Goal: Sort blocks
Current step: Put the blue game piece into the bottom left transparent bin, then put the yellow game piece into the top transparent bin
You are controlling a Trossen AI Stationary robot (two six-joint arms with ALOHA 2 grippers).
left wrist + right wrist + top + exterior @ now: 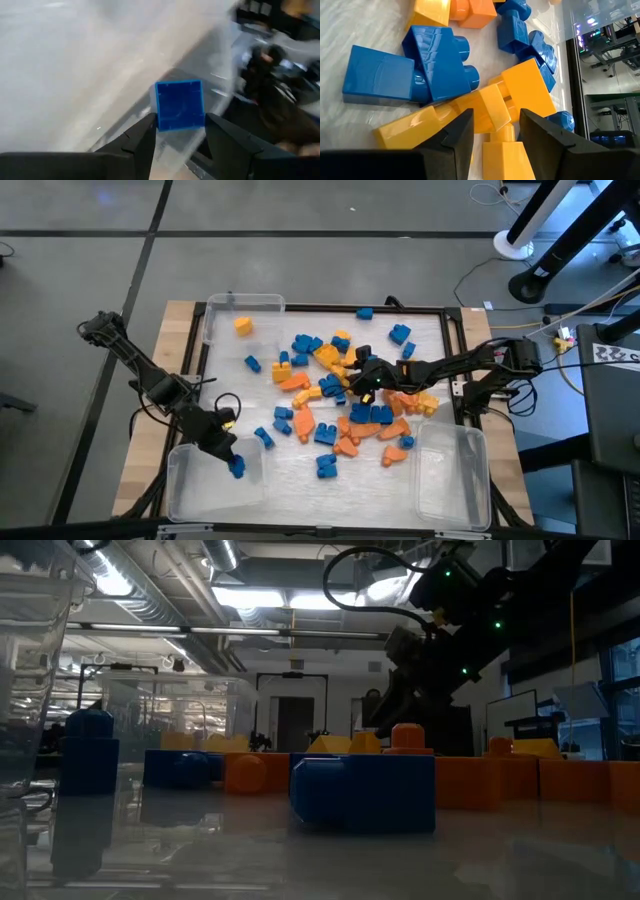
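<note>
We see the left pincer [180,135] closed over a clear plastic bin [200,485], a small blue plastic studded brick [180,105] held between its tips. The right pincer [495,132] stands spread around a yellow plastic brick [495,112] in the mixed pile of bricks [350,405].

The overhead view was evenly bright, with soft glare on the pale surface [300,470]. The low view was dim and backlit by ceiling strip lights [300,595], leaving the blocks [365,790] dark and mirrored below. The left wrist view was heavily motion-blurred; the right wrist view was sharp and glossy.
</note>
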